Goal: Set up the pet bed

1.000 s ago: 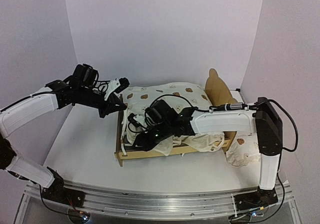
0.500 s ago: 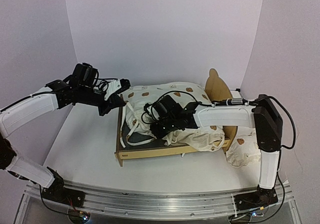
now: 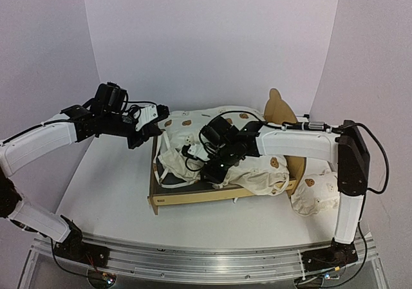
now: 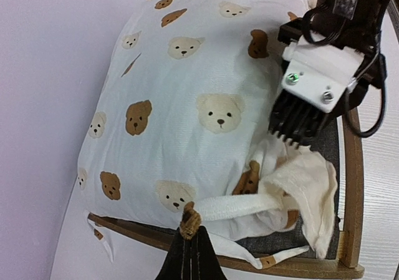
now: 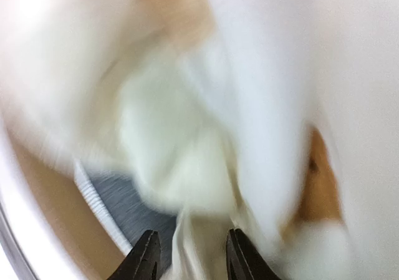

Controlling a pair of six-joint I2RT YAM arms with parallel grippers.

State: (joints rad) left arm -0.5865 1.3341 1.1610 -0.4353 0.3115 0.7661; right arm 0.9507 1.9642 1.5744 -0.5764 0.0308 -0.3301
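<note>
Sitting on white table point(image 3: 109, 192), pet bed point(image 3: 193, 199), lilac walls point(image 3: 212, 38), left claw point(image 4: 191, 230) pinching cushion point(image 4: 206, 62), right claw point(image 5: 192, 237) apart

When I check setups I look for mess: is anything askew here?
Yes. The cushion is bunched up in the pet bed, baring its dark base at the foot end. The small pillow lies outside the frame.
</note>
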